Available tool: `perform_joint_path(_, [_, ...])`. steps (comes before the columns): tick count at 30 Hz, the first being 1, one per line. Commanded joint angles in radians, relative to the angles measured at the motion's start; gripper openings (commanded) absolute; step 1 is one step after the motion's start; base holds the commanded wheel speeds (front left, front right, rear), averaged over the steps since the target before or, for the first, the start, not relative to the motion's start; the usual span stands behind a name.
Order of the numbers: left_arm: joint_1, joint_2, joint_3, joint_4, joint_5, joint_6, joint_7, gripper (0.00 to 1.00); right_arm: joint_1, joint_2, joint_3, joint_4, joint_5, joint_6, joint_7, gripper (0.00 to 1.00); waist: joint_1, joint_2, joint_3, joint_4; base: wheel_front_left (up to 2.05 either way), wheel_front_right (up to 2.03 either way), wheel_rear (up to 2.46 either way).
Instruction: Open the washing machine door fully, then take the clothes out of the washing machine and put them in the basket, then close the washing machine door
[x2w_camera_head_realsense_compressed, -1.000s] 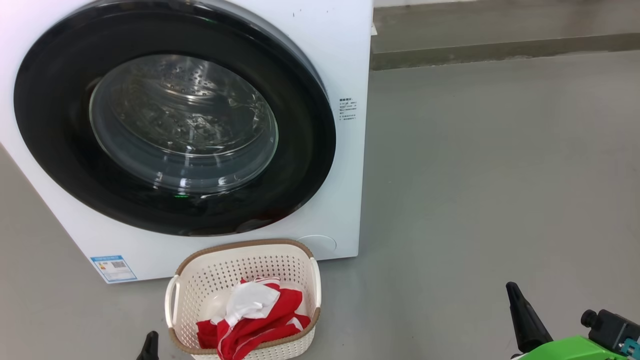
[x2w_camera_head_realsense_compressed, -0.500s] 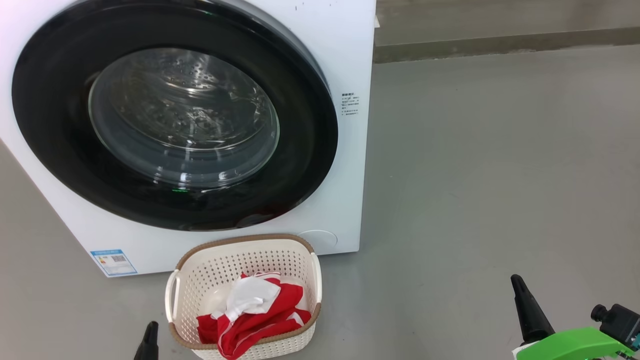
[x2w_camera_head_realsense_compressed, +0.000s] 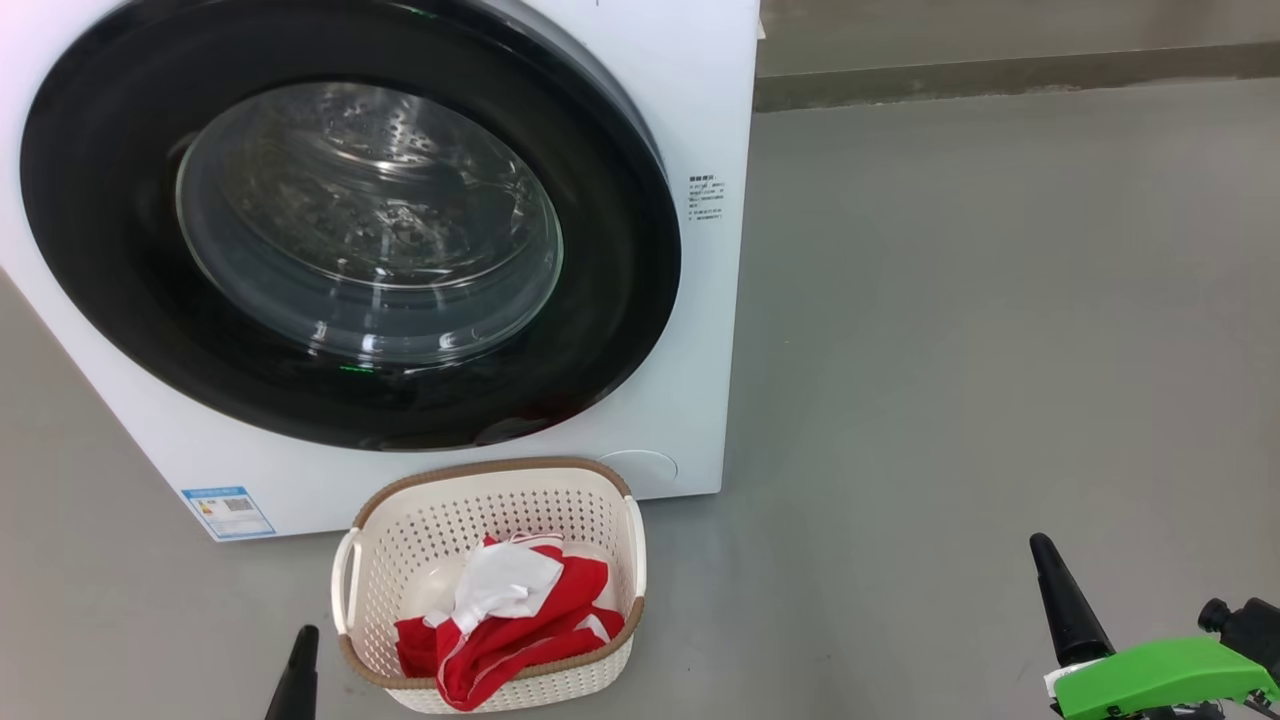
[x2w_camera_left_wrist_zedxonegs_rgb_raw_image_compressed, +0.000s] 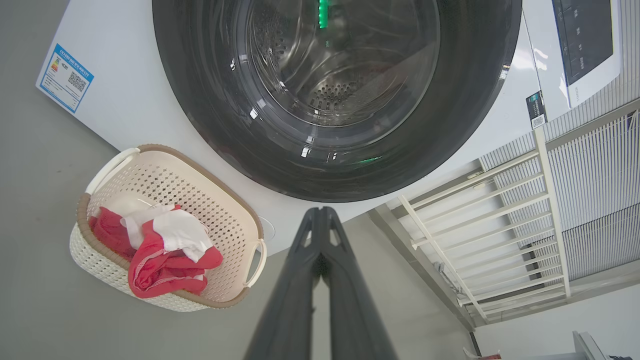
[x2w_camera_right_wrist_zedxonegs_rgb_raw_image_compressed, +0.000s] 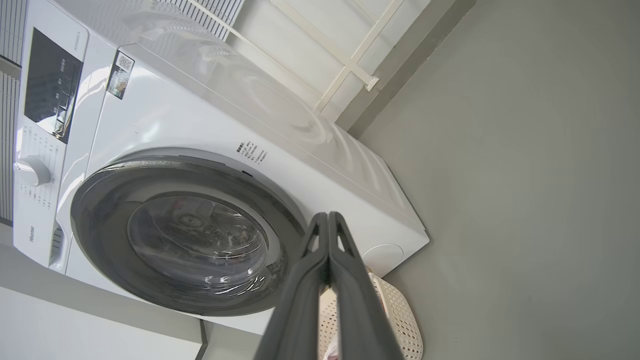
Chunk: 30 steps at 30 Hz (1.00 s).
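Note:
The white washing machine (x2w_camera_head_realsense_compressed: 700, 120) stands at the upper left, its round black door (x2w_camera_head_realsense_compressed: 120, 300) flat against the front, shut. Through the glass I see the bare steel drum. On the floor before it sits the cream basket (x2w_camera_head_realsense_compressed: 490, 472) holding the red and white clothes (x2w_camera_head_realsense_compressed: 505, 620). My left gripper (x2w_camera_head_realsense_compressed: 295, 672) pokes up at the bottom edge just left of the basket, shut and empty; the left wrist view has its fingers (x2w_camera_left_wrist_zedxonegs_rgb_raw_image_compressed: 320, 220) pressed together. My right gripper (x2w_camera_head_realsense_compressed: 1058, 590) is low at the right, far from the machine, shut with nothing in it (x2w_camera_right_wrist_zedxonegs_rgb_raw_image_compressed: 327, 222).
Grey floor (x2w_camera_head_realsense_compressed: 950, 350) spreads to the right of the machine. A low kerb (x2w_camera_head_realsense_compressed: 1000, 85) runs along the back. White railings (x2w_camera_left_wrist_zedxonegs_rgb_raw_image_compressed: 500, 210) stand beside the machine in the left wrist view.
The whole head view has shifted slightly, so the machine sits higher in the picture: the camera moved. The door, basket and clothes keep their places.

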Motion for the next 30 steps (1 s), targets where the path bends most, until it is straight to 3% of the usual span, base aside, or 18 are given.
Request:
perform_joint_path(1, [-0.051, 0.008, 0.026, -0.02, -0.03, -0.004, 0.007, 0.0, -0.052, -0.014, 0.008, -0.029, 0.029, -0.001, 0.007, 0.0, 0.0, -0.0001, 0.001, 0.001, 0.0, 0.0, 0.0])
perform_joint_path(30, [-0.122, 0.003, 0.037, 0.005, -0.345, -0.006, 0.087, 0.0, -0.101, -0.018, -0.021, -0.032, 0.327, -0.001, 0.09, 0.0, 0.0, -0.0001, 0.029, 0.011, 0.0, 0.0, 0.0])
